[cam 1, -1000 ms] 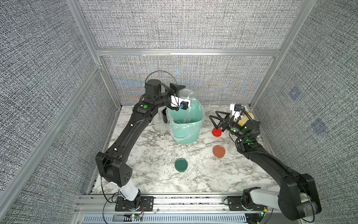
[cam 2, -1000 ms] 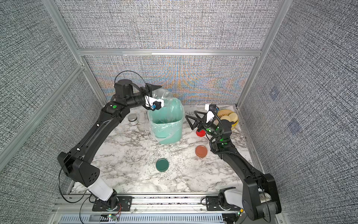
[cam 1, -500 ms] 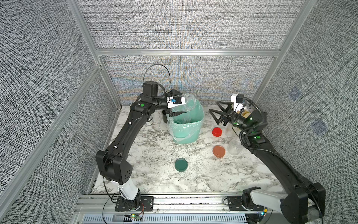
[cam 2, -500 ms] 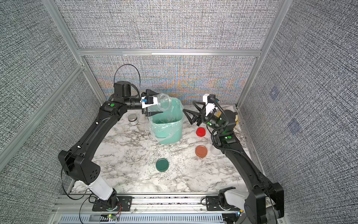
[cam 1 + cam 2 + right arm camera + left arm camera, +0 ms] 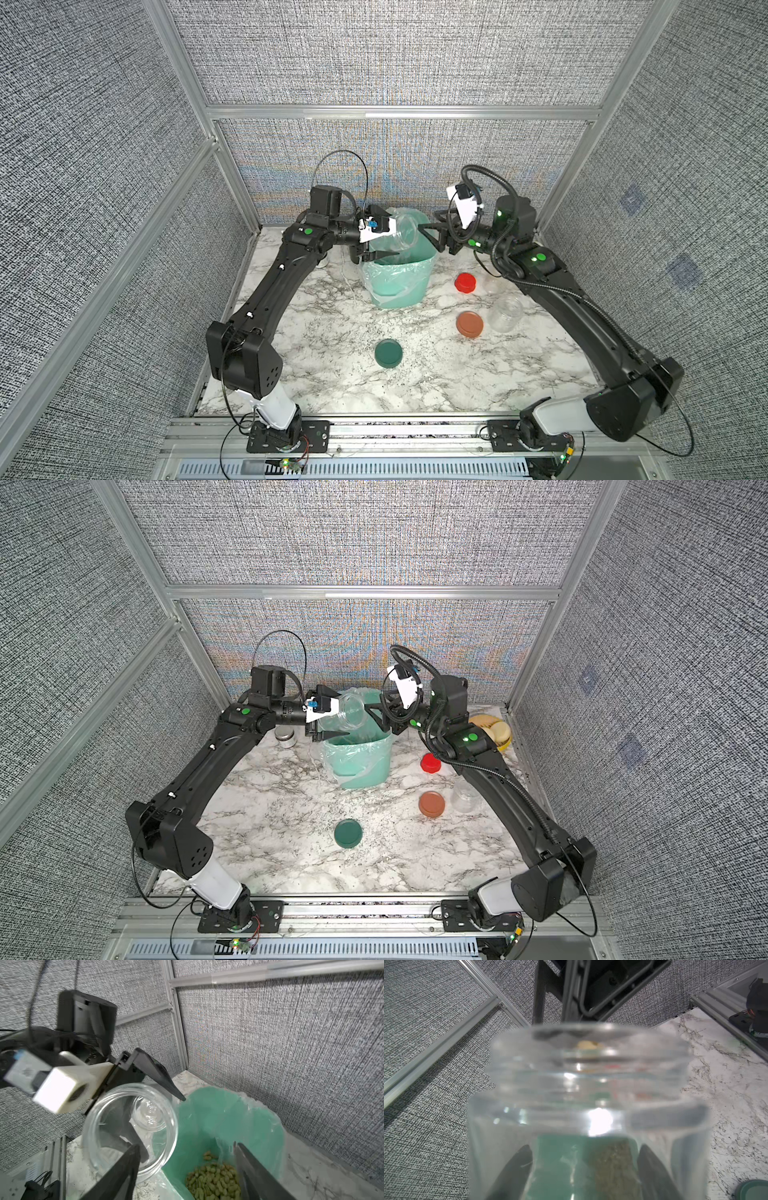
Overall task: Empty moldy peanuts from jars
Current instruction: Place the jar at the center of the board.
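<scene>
Left claw (image 5: 384, 241) clamped; right claw (image 5: 430, 235) spread apart, facing it; both arms raised.

Bright, even light; glare on the blurred jar (image 5: 588, 1105), perhaps motion smear in the right wrist view.

Grey woven-fabric walls (image 5: 374, 54) in aluminium framing (image 5: 399, 112) around a white marble-patterned tabletop (image 5: 324, 332).

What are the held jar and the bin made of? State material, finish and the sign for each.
Jar in the left gripper: seemingly clear glossy plastic; the fingers show through it, with bright glints.
Bin: likely matte green plastic with smooth walls, under a thin, wrinkled, translucent film liner.
</scene>
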Robot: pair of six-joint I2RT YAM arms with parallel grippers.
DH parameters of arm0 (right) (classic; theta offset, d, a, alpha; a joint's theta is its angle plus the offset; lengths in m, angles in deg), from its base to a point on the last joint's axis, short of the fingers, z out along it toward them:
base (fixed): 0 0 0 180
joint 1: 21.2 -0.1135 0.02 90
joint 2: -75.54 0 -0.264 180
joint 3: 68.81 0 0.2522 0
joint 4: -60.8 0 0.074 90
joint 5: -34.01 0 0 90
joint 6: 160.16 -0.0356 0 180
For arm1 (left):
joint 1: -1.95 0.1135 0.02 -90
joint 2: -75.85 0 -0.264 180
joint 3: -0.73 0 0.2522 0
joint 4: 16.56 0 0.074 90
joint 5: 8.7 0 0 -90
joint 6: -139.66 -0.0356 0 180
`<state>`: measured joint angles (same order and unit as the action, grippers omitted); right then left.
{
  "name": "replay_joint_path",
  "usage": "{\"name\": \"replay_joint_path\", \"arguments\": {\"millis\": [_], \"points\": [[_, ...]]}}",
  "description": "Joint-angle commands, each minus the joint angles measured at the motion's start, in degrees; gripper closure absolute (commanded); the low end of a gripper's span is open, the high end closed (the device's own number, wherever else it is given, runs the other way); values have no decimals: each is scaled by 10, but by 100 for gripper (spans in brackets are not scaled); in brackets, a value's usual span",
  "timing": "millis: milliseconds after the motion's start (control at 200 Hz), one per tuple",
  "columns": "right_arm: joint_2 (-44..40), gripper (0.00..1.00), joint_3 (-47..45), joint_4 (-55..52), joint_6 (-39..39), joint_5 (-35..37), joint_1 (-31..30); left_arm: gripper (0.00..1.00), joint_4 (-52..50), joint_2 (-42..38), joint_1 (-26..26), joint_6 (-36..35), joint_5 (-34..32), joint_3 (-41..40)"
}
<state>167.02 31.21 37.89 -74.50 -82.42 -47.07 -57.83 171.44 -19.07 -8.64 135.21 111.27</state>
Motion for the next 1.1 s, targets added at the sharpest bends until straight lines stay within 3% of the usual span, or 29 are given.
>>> {"name": "replay_joint_path", "arguments": {"millis": [0,175,556,681,741,786,846,1031,1096], "points": [[36,32,43,-58,9,28,-15,100,27,-8,0,5,-8,-10],[80,42,89,-83,14,22,-38,100,27,-4,0,3,-20,-18],[114,75,110,-94,9,-5,-46,100,48,9,0,6,-25,-22],[124,92,115,-96,10,-18,-47,100,58,14,0,14,-21,-22],[128,93,117,-97,10,-21,-47,100,65,16,1,19,-21,-22],[131,95,117,-95,11,-23,-47,90,68,18,1,20,-24,-22],[131,100,115,-93,13,-23,-47,84,73,19,1,21,-28,-23],[124,100,104,-72,6,-22,-46,68,91,21,4,31,-43,-32],[118,100,97,-59,-1,-25,-45,57,95,22,4,35,-46,-34]]}}
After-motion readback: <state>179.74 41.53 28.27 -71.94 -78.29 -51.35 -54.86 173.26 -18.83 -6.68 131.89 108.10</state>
